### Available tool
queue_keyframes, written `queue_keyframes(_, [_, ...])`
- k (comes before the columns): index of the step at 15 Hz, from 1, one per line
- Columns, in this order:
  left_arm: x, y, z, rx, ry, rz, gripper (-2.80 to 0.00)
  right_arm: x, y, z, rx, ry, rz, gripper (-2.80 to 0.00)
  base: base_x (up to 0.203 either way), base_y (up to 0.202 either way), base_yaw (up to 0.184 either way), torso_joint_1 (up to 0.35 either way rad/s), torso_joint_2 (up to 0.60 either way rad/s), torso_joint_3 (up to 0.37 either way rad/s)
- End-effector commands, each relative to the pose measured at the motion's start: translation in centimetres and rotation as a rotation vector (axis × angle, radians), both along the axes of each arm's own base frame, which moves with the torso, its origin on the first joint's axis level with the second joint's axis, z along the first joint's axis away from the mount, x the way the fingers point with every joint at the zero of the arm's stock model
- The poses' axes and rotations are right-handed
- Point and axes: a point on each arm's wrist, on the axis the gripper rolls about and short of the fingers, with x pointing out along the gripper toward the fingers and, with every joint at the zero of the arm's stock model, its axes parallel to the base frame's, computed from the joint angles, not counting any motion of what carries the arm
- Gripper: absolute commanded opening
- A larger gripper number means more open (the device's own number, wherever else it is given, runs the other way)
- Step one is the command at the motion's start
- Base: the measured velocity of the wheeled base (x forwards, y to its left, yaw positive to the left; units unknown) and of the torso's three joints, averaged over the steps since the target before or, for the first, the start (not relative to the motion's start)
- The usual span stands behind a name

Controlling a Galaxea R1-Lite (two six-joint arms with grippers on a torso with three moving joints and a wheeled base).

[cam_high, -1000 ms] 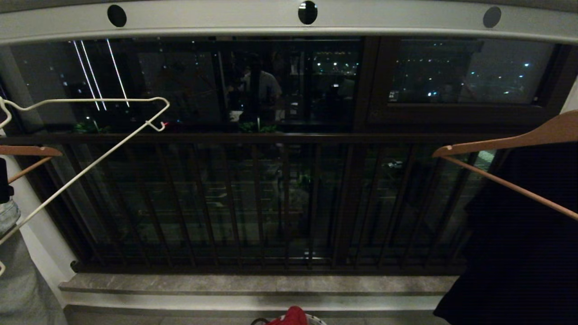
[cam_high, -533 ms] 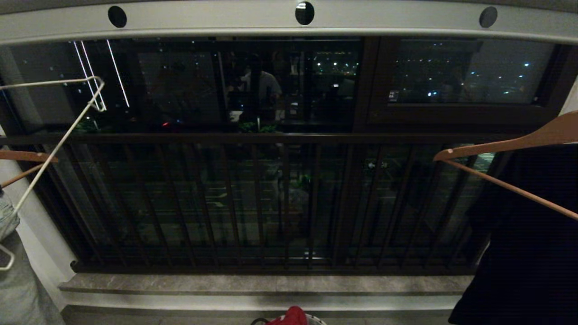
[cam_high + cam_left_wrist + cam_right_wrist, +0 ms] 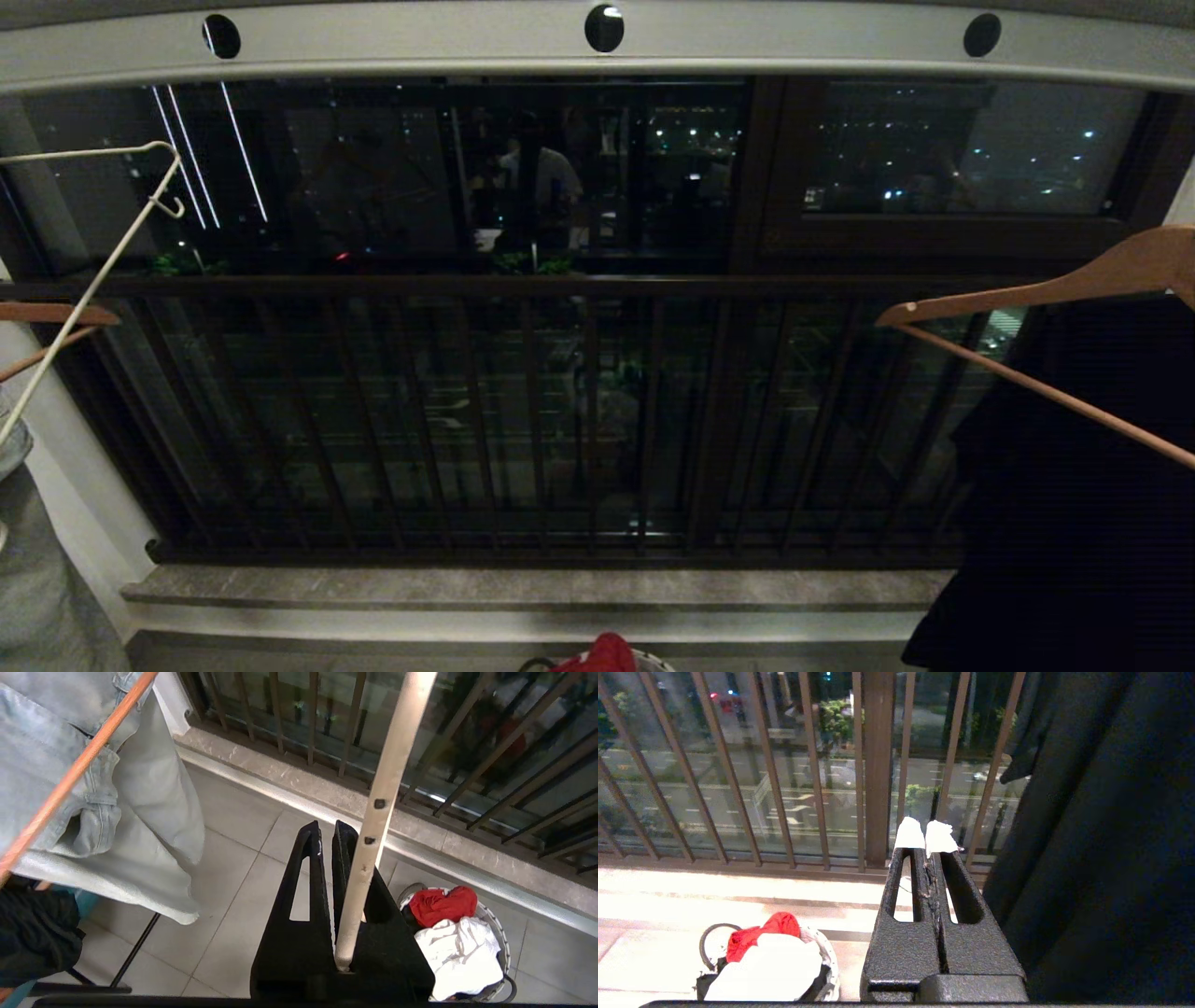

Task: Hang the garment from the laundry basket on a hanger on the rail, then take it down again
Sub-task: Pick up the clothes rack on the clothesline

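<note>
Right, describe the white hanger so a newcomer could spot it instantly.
Find the pale rail with round black holes across the top. Below its left end hangs the hanger, slanting down. Its neighbours are brown wood; it alone is thin white wire with a small notch hook.

Dark barred railing [image 3: 523, 411], night window [image 3: 971, 149]

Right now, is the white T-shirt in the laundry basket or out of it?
In. The left wrist view shows the white T-shirt bunched inside the laundry basket beside a red cloth, no gripper touching it.
</note>
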Motion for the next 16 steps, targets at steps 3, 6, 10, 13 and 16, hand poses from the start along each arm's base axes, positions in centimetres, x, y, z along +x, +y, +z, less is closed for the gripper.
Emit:
queue_keyframes(3, [-2.9,-0.6,1.0,0.053,-0.061,-0.019,-2.80,0.0,0.0,0.0,0.000,0.001,0.001,-2.80,0.000,0.000,0.000,0.000,0.00,0.000])
queue_keyframes(6, [-5.0,-1.1,1.5,0.080,-0.071,-0.039,-2.80,0.0,0.0,0.0,0.000,0.001,0.001,-2.80,0.000,0.000,0.000,0.000,0.00,0.000])
queue_keyframes(10, [-5.2,-1.9,0.7,0.037,0.038,-0.279,-2.80,0.0,0.0,0.0,0.000,0.001,0.001,-2.80,0.000,0.000,0.000,0.000,0.00,0.000])
queue_keyframes(13, [-4.1,-2.4,-0.5,0.060,0.111,-0.390,-2.80,0.0,0.0,0.0,0.000,0.001,0.001,-2.80,0.000,0.000,0.000,0.000,0.00,0.000])
queue_keyframes(16, [-2.0,-3.4,-2.1,0.045,0.206,-0.503,-2.80,0.0,0.0,0.0,0.000,0.001,0.001,-2.80,0.000,0.000,0.000,0.000,0.00,0.000])
